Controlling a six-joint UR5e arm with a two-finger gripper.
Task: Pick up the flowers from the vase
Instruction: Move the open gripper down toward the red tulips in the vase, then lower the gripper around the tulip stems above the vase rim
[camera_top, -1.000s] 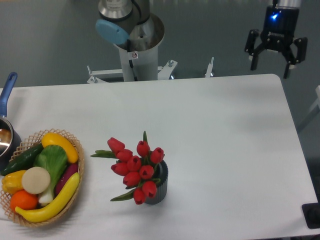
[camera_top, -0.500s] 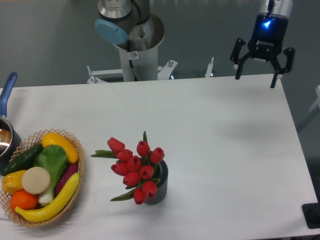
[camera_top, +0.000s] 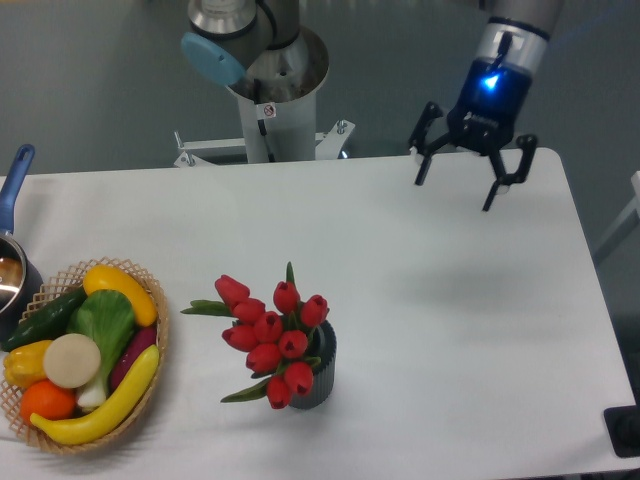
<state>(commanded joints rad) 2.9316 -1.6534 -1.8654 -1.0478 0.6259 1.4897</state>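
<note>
Looking at this one, basically nothing of the actual job is done yet. The flowers (camera_top: 272, 335) are sitting in the vase (camera_top: 318, 372), which stands upright on the bench (camera_top: 450, 330) a bit left of middle toward the front edge. The red buds fan out up and to the left of the rim, with a couple of green leaves poking sideways.

The claw (camera_top: 462, 182) hangs in the air over the back right part of the bench, well apart from the bunch. Its fingers are spread wide and there's nothing between them. A blue light glows on the wrist just above it.

So what's left is pretty much everything: get across to the bunch, come down, close on the stems or the buds, and lift them clear of the vase. I'd guess the grab itself is the tricky bit, since the bunch is wider than the vase and leans off to one side.

The basket (camera_top: 155, 400) of veg on the left isn't in the way.
</note>
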